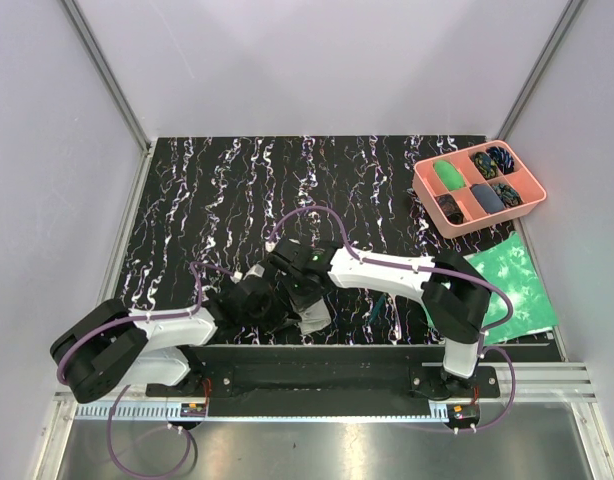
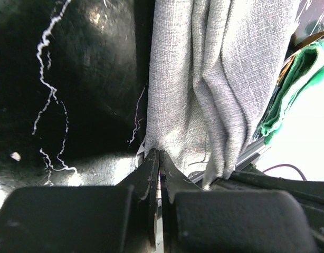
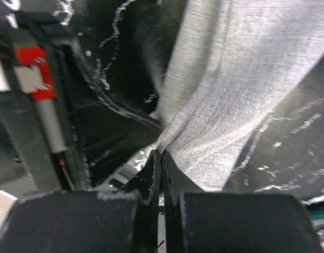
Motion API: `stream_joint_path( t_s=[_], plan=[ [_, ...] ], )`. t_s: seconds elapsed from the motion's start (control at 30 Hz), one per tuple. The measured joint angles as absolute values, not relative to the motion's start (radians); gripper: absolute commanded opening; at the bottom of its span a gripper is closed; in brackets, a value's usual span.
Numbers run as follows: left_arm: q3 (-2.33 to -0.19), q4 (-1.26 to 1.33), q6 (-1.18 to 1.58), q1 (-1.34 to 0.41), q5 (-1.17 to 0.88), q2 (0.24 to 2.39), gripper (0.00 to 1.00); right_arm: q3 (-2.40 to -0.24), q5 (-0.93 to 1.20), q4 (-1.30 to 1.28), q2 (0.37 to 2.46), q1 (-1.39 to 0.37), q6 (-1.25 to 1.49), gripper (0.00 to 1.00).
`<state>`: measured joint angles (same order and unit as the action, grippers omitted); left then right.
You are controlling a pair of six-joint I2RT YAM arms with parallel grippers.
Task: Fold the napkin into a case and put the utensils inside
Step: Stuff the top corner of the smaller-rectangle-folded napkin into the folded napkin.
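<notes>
The light-grey napkin (image 2: 204, 79) hangs bunched in loose vertical folds above the black marbled mat. My left gripper (image 2: 159, 153) is shut on its lower edge. The right gripper (image 3: 162, 153) is also shut on the napkin (image 3: 241, 84), pinching a gathered corner. From above, both grippers meet near the front middle of the mat, left gripper (image 1: 272, 303) and right gripper (image 1: 285, 280) close together, and only a small grey patch of napkin (image 1: 315, 320) shows below them. No case shape shows. Thin teal slivers beside the right arm may be the utensils (image 1: 375, 293); they are too small to tell.
A pink compartmented tray (image 1: 502, 216) holding small dark and green items stands at the back right. A green-and-white mottled sheet (image 1: 507, 285) lies at the right front, its edge (image 2: 302, 68) well to the right of the cloth. The enclosure walls ring the black mat (image 1: 237, 200).
</notes>
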<state>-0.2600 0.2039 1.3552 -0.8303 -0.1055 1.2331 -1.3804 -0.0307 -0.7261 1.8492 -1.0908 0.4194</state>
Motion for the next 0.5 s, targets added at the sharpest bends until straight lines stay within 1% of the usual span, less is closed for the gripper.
stream_joint_path(
  t_s=[0.17,0.37,0.5],
  plan=[
    [-0.26,0.204,1.36,-0.836,-0.105,1.233,0.02,-1.36,0.015,-0.688,1.853,-1.091,0.442,0.0],
    [-0.26,0.204,1.36,-0.839,-0.105,1.232,0.01,-1.286,0.047,-0.635,1.855,-1.091,0.468,0.0],
    [-0.26,0.202,1.359,-0.84,-0.105,1.231,0.04,-1.232,0.047,-0.607,1.855,-1.088,0.479,0.0]
  ],
)
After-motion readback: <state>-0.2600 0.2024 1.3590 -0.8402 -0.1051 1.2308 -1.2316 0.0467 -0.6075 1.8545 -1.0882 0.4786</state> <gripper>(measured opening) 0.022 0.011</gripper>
